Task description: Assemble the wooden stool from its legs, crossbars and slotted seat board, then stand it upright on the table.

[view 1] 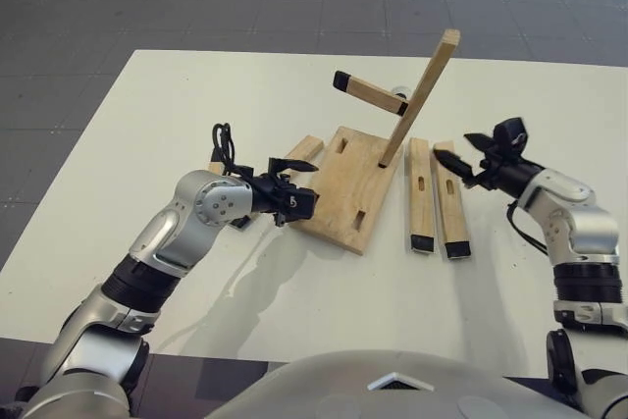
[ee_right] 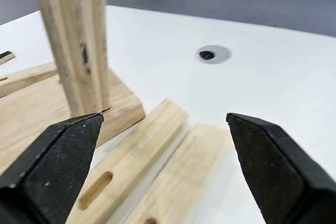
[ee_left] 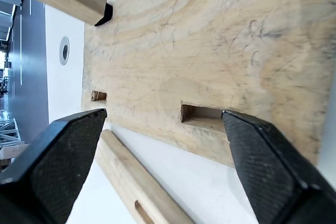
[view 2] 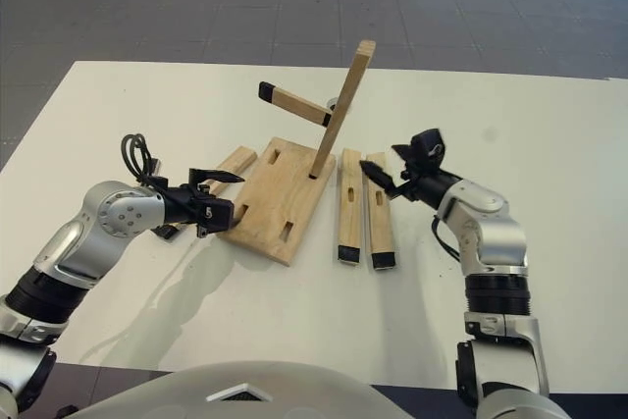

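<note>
stool parts on one table [view 1: 196, 115]
one seat board [view 1: 343, 188], one upright leg [view 1: 422, 95] carrying one crossbar [view 1: 371, 92], two loose legs [view 1: 420, 193] [view 1: 452, 201] lying flat, two more wooden pieces [view 1: 304, 149] beside the board.

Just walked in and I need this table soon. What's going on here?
A robot is partway through building a wooden stool. The seat board lies flat on the table with one leg standing tilted in a slot. Two more legs lie loose beside it. The left hand is open at the board's edge, the right hand open by the loose legs; neither holds anything.
</note>
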`<state>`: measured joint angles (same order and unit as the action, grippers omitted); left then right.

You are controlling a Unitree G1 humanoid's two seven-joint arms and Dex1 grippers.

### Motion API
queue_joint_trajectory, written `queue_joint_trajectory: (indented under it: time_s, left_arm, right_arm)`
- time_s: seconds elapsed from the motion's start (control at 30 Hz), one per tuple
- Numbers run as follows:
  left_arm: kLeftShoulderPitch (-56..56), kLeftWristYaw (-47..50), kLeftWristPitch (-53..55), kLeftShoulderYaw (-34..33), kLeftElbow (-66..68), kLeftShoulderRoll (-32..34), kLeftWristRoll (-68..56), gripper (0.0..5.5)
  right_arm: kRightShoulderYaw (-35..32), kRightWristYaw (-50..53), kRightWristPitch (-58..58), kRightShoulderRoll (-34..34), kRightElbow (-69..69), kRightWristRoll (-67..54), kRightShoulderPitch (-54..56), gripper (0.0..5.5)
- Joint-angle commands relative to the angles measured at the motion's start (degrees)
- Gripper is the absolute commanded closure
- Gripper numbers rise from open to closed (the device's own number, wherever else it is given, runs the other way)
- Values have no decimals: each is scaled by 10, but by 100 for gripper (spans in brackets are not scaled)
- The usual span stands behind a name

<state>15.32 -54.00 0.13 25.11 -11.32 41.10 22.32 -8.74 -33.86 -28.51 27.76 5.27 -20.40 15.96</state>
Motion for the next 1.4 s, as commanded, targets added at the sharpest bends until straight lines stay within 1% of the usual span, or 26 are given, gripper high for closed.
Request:
queue_joint_trajectory:
  time_s: [0.03, 0.2, 0.3, 0.37, 0.57, 0.73, 0.83, 1.17, 1.27, 1.4]
  left_arm:
    - [-20, -48, 50, 20, -37, -11, -27, 141]
    - [-9, -42, 64, 21, -36, -22, -25, 141]
    - [-4, -30, 52, 24, -17, -18, -9, 141]
    - [-4, -25, 46, 20, -8, -13, -5, 141]
    - [-4, -10, 34, 16, 2, -16, -3, 141]
    - [-20, -1, 31, 17, 2, -11, 2, 141]
    - [-23, 3, 28, 17, 6, -6, 6, 141]
    - [-24, 4, 29, 18, 5, -8, 7, 141]
    - [-26, 4, 30, 18, 3, -8, 6, 141]
    - [-26, 4, 32, 18, 1, -9, 6, 141]
  right_arm:
    - [-66, 85, -8, -8, -12, -10, 58, 116]
    - [-98, 147, -45, -31, -53, -49, 142, 116]
    - [-93, 179, -87, -54, -43, -82, 245, 116]
    - [-82, 183, -88, -68, 14, -82, 315, 116]
    - [-43, 158, -33, -96, 195, -45, 439, 116]
    - [-11, 123, 19, -130, 318, -15, 493, 116]
    - [-2, 109, 31, -133, 346, -2, 499, 116]
    - [2, 97, 10, -144, 317, 1, 497, 116]
    - [-9, 92, 28, -126, 304, -1, 540, 116]
    - [-49, 86, 72, -93, 292, -22, 646, 116]
